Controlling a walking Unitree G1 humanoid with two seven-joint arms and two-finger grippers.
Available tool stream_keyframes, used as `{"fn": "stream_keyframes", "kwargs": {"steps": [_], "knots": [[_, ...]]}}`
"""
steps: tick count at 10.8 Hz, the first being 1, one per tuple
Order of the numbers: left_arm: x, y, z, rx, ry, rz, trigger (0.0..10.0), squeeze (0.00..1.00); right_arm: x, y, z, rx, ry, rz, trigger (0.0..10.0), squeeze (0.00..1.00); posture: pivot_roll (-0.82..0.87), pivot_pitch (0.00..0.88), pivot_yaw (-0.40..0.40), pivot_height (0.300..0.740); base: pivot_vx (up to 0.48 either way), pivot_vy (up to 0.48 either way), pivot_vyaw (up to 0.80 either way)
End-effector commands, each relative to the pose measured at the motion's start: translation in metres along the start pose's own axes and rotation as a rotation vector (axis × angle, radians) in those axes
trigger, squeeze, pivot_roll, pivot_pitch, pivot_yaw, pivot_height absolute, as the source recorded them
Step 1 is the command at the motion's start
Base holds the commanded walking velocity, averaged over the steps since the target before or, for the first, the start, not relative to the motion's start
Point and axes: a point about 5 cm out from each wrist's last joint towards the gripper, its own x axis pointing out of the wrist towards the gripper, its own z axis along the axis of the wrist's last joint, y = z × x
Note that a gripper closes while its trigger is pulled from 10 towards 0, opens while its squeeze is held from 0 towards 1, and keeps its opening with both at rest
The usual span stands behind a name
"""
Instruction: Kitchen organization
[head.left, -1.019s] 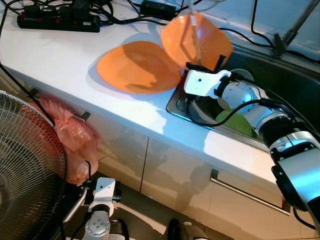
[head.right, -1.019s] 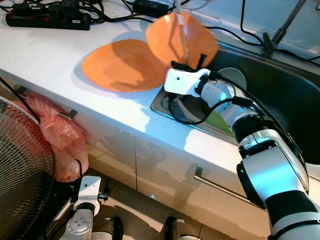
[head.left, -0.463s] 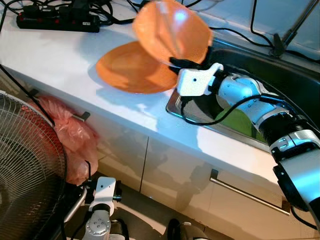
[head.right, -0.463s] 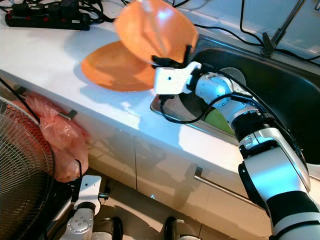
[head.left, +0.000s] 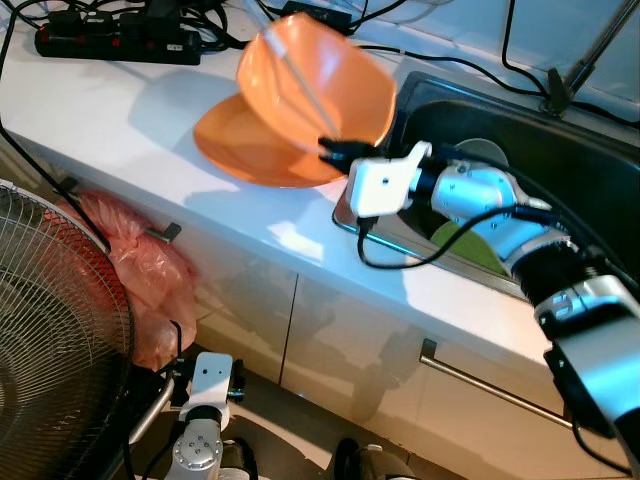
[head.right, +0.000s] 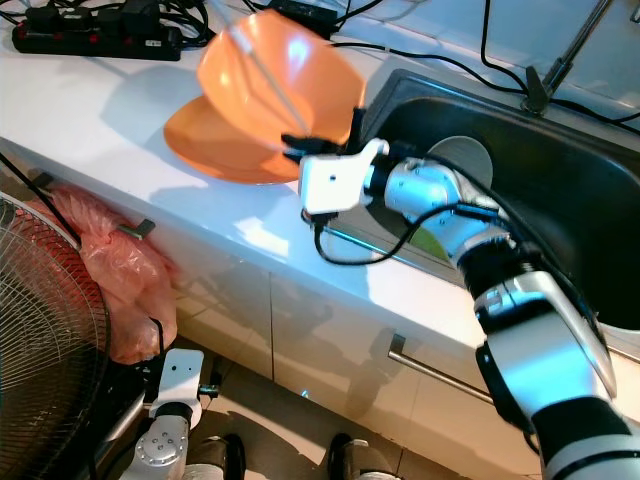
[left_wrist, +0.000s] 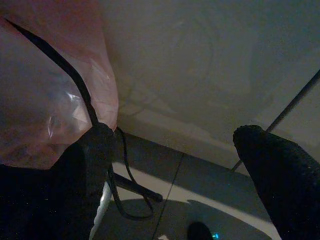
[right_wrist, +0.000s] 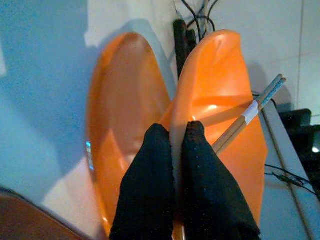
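The right gripper (right_wrist: 172, 137) has its jaws clamped on the rim of an orange bowl (head.left: 318, 90), holding it up on edge and tilted — it hangs over an orange plate (head.left: 240, 150), which lies flat on the white tabletop (head.left: 120, 120) just beside the sink (head.right: 560, 190). A pair of chopsticks (right_wrist: 250, 115) lies across the inner face of the raised bowl, leaning against it. Whether the lifted bowl's lower edge touches the flat plate beneath cannot be told.

Inside the sink, near the right arm, sit a round grey dish (head.right: 465, 155) and something green (head.left: 470, 245). At the back of the tabletop, beyond the flat plate, a black power strip (head.left: 115, 40) lies among cables.

The left gripper (left_wrist: 175, 165) hangs idle low beside the cabinet front below the tabletop — its jaws stand wide apart, holding nothing. A pink plastic bag (head.left: 140, 275) hangs from the cabinet near it, and a wire-caged fan (head.left: 55, 340) stands just beside the bag.
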Motion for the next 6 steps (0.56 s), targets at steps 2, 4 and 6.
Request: {"fn": "stream_keyframes", "kwargs": {"steps": [2, 4, 6], "knots": [[-0.004, -0.006, -0.006, 0.010, 0.029, -0.026, 10.0, 0.00, 0.000, -0.002, 0.009, -0.007, -0.058, -0.010, 10.0, 0.00, 0.03, 0.153, -0.109, 0.740, 0.000, 0.000, 0.00], [-0.004, -0.007, -0.006, 0.010, 0.030, -0.028, 10.0, 0.00, -0.001, 0.000, 0.010, 0.003, -0.062, -0.001, 10.0, 0.00, 0.03, 0.150, -0.110, 0.740, 0.000, 0.000, 0.00], [-0.004, -0.007, -0.006, 0.010, 0.030, -0.028, 10.0, 0.00, 0.000, 0.005, 0.011, 0.017, -0.062, 0.017, 10.0, 0.00, 0.04, 0.157, -0.113, 0.740, 0.000, 0.000, 0.00]]}}
